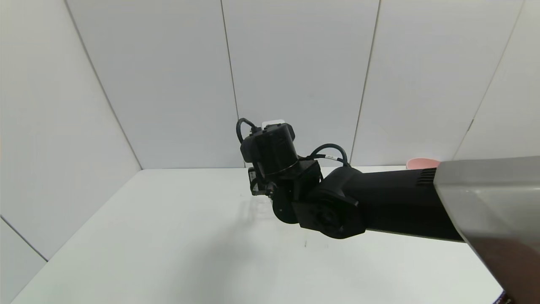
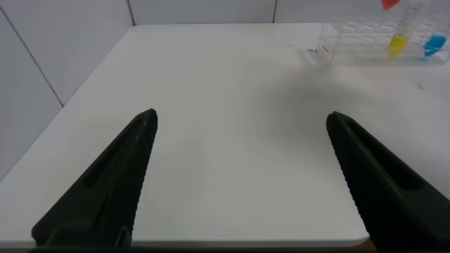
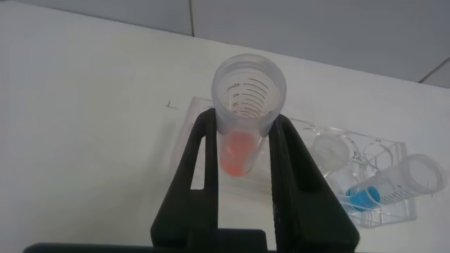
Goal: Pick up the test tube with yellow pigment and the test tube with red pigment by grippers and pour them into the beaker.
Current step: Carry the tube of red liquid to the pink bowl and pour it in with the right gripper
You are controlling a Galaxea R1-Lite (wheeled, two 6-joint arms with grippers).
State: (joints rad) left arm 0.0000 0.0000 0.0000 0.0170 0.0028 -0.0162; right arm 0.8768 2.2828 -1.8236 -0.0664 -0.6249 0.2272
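My right gripper (image 3: 246,119) is shut on the test tube with red pigment (image 3: 241,153), a finger on either side just below its open mouth. It holds the tube over the clear rack (image 3: 376,151). In the left wrist view the test tube with yellow pigment (image 2: 398,43) stands in that rack (image 2: 358,39), and the red liquid (image 2: 391,3) shows higher up at the frame's edge. My left gripper (image 2: 240,118) hangs open over bare table near the front edge, holding nothing. In the head view my right arm (image 1: 337,202) reaches to mid-table and hides its fingers. The beaker is out of view.
A tube with blue liquid (image 3: 365,197) stands in the rack beside the yellow one (image 2: 434,46). A pink bowl (image 1: 422,163) sits at the table's (image 1: 168,236) far right, behind my right arm. White walls close the table's back and left.
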